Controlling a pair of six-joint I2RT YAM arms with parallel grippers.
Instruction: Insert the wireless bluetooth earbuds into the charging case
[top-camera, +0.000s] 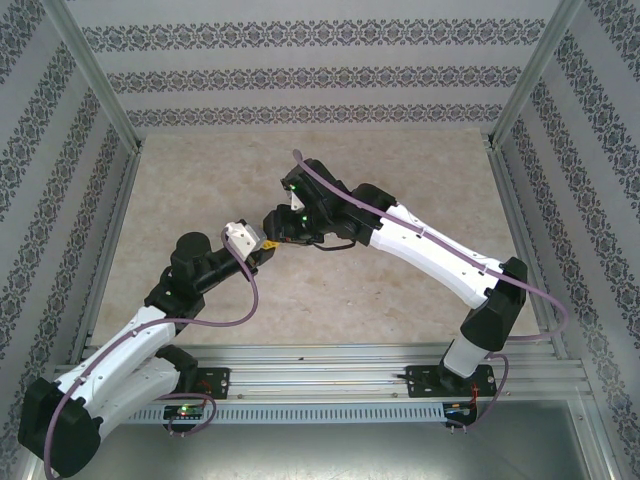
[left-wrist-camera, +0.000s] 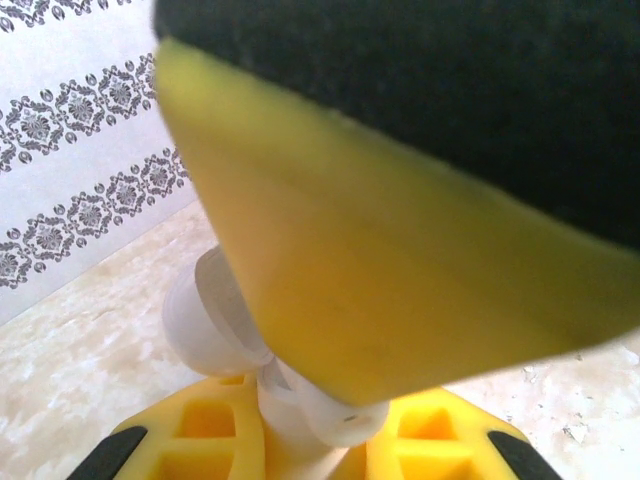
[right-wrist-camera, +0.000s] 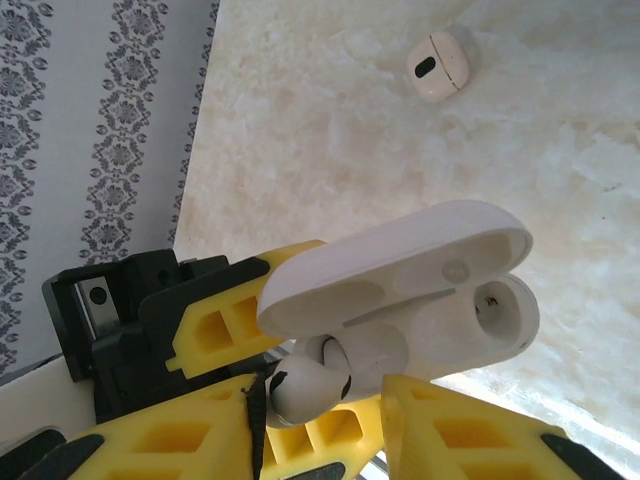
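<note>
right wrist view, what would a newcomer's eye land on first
The open white case, lid up, sits mid-frame, with an earbud at its near end between the fingers of the right gripper. Beyond it, a small pale piece with a dark hole lies on the marbled table.

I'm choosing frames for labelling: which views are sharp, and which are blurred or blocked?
Left wrist view: a yellow-and-black finger close to the lens is out of focus and hides most of the case. Right wrist view: sharp, with the open case and the loose earbud on the table crisp. Top view: evenly lit, no glare.
</note>
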